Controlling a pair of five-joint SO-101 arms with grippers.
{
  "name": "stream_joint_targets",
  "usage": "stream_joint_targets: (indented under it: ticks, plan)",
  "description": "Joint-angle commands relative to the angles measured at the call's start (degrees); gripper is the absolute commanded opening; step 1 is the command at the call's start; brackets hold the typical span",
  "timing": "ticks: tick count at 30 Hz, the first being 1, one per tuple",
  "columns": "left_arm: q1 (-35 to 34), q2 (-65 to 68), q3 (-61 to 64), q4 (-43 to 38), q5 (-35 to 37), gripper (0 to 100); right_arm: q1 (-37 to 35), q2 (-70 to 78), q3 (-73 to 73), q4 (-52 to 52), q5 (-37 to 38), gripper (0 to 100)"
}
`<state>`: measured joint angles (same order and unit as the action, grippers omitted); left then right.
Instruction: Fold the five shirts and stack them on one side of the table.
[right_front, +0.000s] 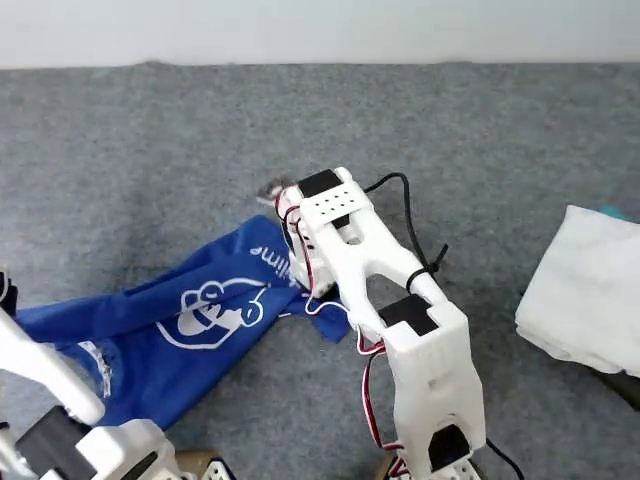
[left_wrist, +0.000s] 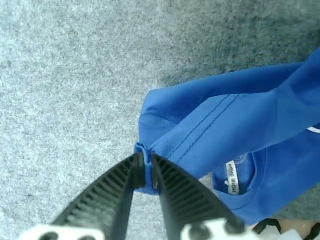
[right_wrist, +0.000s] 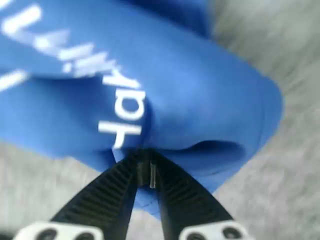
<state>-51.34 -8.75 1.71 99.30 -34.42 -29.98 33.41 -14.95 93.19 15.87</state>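
**Clerk:** High view, first entry?

**Keeper:** One blue cotton shirt (right_front: 200, 320) with a white printed figure and lettering. It lies crumpled and drawn out long on the grey felt-like table covering (right_front: 150, 140), strung between the two claws.

**Clerk:** Second entry?

**Keeper:** The left gripper (left_wrist: 144, 162), ribbed black jaws, clenched on a small fold at the shirt's edge. A double-stitched seam runs away from the tips. The neck label (left_wrist: 231, 177) lies near the claw, just past the seam. Bare grey covering lies under the claw.

**Clerk:** Third?

**Keeper:** The right gripper (right_wrist: 146, 167), same make, grasping the same shirt. A bunched fold is nipped at the very tips. The cloth bulges just beyond the jaws, and the white lettering sits close past them.

**Clerk:** Remaining stock?

**Keeper:** One folded white cloth pile (right_front: 585, 290), with a sliver of teal at its far edge. It lies well apart from both claws, out past the right arm's side of the table.
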Motion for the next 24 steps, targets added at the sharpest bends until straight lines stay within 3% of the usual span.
stream_joint_targets:
  ticks: [1, 12, 18, 24]
  plan:
    - [-0.1, -2.4, -0.3, -1.1, -0.2, 1, -0.5, -0.7, -2.5, 8.6, 3.8, 1.0]
    - [0.0, -2.3, -0.1, -2.2, -0.1, 1, -2.4, -13.1, 9.6, 9.5, 6.0, 1.0]
    - [0.0, -2.3, -0.1, -2.2, -0.1, 1, -2.3, -18.7, -1.1, 5.1, 6.1, 1.0]
    - [0.0, -2.3, -0.1, -2.2, -0.1, 1, -2.3, -13.1, -10.2, -9.7, 6.1, 1.3]
